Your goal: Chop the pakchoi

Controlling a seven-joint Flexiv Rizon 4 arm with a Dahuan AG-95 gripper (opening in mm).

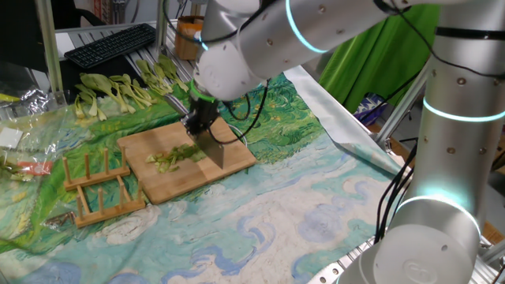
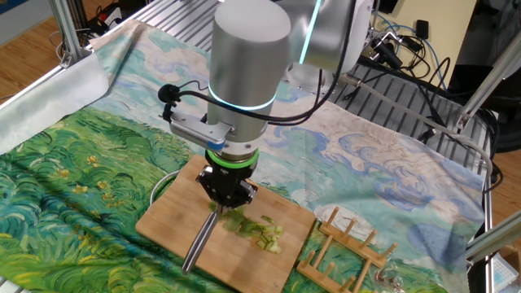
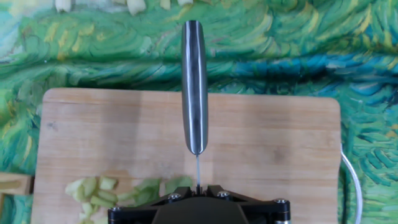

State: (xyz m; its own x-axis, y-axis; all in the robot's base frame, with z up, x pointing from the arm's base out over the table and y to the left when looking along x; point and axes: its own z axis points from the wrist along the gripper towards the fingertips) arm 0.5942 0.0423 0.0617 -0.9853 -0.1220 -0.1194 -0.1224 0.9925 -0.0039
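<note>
The pakchoi (image 1: 175,156) lies as a small heap of cut pale green pieces on the bamboo cutting board (image 1: 170,186). My gripper (image 1: 202,120) is shut on a knife (image 1: 215,150), whose blade stands edge-down on the board at the heap's right end. From the other side, the gripper (image 2: 229,191) hangs over the board (image 2: 167,220), the steel handle (image 2: 198,244) sticks out toward the camera, and the pieces (image 2: 256,229) lie beside the blade. In the hand view the handle (image 3: 194,87) points away from me and the pieces (image 3: 106,190) lie at the lower left.
A group of whole pakchoi stalks (image 1: 118,91) lies behind the board, near a keyboard (image 1: 110,43). A wooden rack (image 1: 99,189) (image 2: 350,252) stands against the board's end. A metal handle (image 2: 159,183) loops from the board's other end. A painted cloth covers the table.
</note>
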